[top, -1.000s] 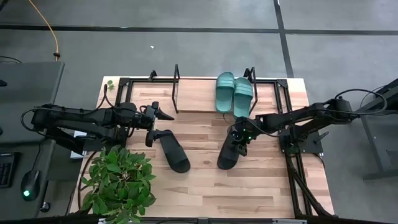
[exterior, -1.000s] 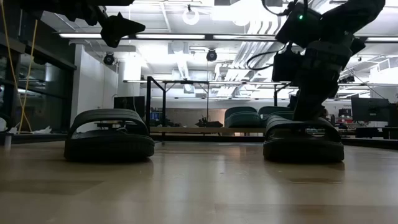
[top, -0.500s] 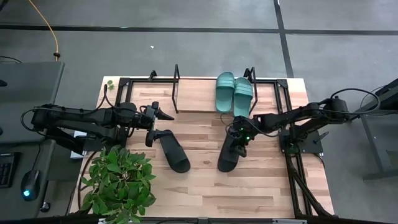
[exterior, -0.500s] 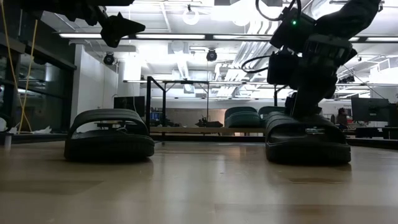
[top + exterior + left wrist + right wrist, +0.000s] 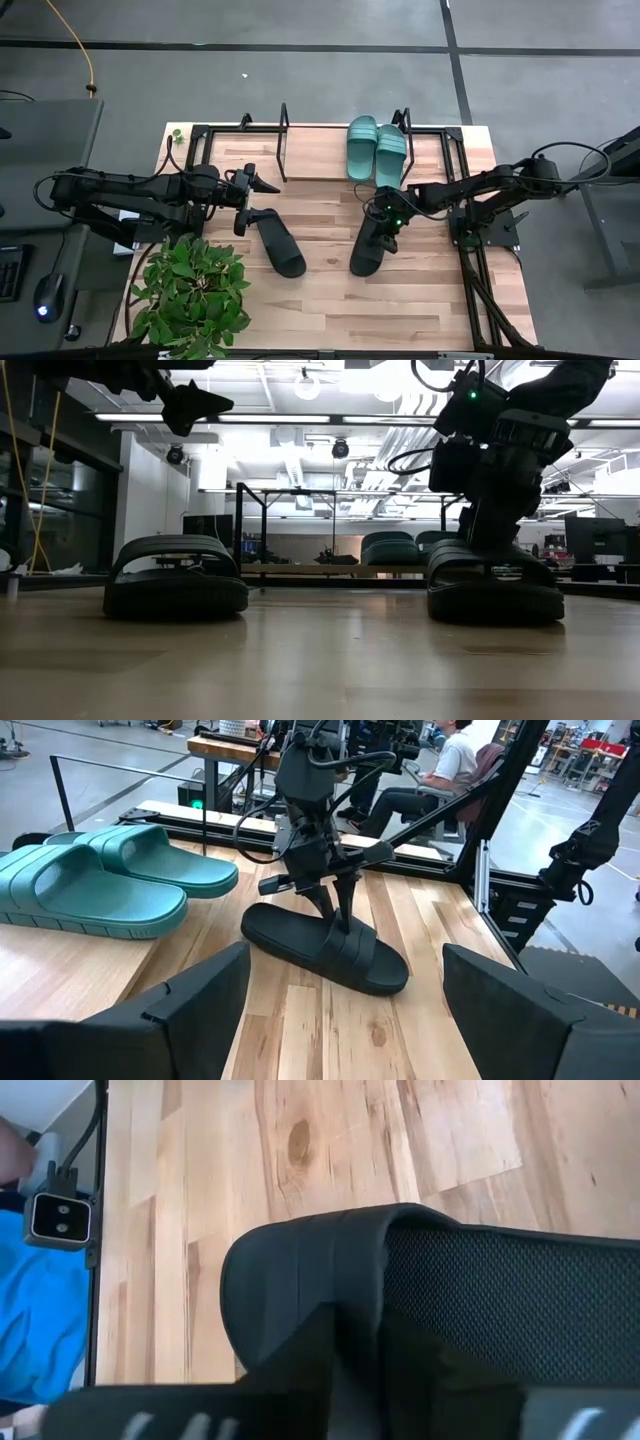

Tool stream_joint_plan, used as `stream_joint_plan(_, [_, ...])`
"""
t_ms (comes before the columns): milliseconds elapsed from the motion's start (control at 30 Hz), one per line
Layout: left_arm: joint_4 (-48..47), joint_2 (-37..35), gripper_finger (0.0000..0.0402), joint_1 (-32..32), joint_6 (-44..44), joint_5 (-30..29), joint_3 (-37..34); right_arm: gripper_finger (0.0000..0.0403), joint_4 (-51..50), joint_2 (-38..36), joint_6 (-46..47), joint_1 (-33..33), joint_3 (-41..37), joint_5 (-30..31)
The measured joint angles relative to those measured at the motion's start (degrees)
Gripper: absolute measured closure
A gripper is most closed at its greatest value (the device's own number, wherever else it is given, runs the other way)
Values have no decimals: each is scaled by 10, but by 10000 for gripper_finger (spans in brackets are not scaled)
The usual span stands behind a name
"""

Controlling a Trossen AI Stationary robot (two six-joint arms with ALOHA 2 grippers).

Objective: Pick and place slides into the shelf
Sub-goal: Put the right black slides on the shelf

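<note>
Two black slides lie sole-down on the wooden table: the left one (image 5: 279, 241) under my left arm, the right one (image 5: 369, 246) under my right arm. Two teal slides (image 5: 376, 150) stand side by side on the shelf (image 5: 315, 157) board, at its right end. My left gripper (image 5: 254, 205) hovers open above the left black slide's far end, touching nothing. My right gripper (image 5: 332, 915) is down on the right black slide (image 5: 325, 946), shut at its strap. My right gripper comes from above, pointing down, at the right black slide's strap (image 5: 352, 948), on the edge that faces the heel. The fingers (image 5: 343, 912) stand close together on that edge; one seems to reach under the strap. The slide's sole rests on the table.
A potted green plant (image 5: 194, 296) fills the table's near left corner, close to my left arm. The shelf's black end frames (image 5: 283, 130) stand upright at the far edge. Bare board lies left of the teal slides. People sit in the room behind (image 5: 455, 760).
My right gripper has sunk a little and tipped on the right black slide's strap, and the slide has shifted slightly on the table toward the near edge. The left black slide and the teal slides have stayed put.
</note>
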Motion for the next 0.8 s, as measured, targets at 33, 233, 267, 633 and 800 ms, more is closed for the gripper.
stream_joint_plan(33, [0, 0, 89, 0, 0, 0, 0, 364, 0, 0, -3, 0, 0, -1])
stream_joint_plan(233, [0, 0, 89, 0, 3, 0, 0, 396, 0, 0, -8, 0, 0, -7])
stream_joint_plan(267, [0, 0, 89, 0, 7, 0, 0, 395, 0, 0, -9, 0, 0, -7])
stream_joint_plan(633, [-13, 1, 89, -4, 60, 4, 0, 401, -17, 0, -19, 0, 19, -7])
stream_joint_plan(800, [-11, 19, 89, -48, 112, -24, -1, 401, -20, 0, -32, 2, 39, -1])
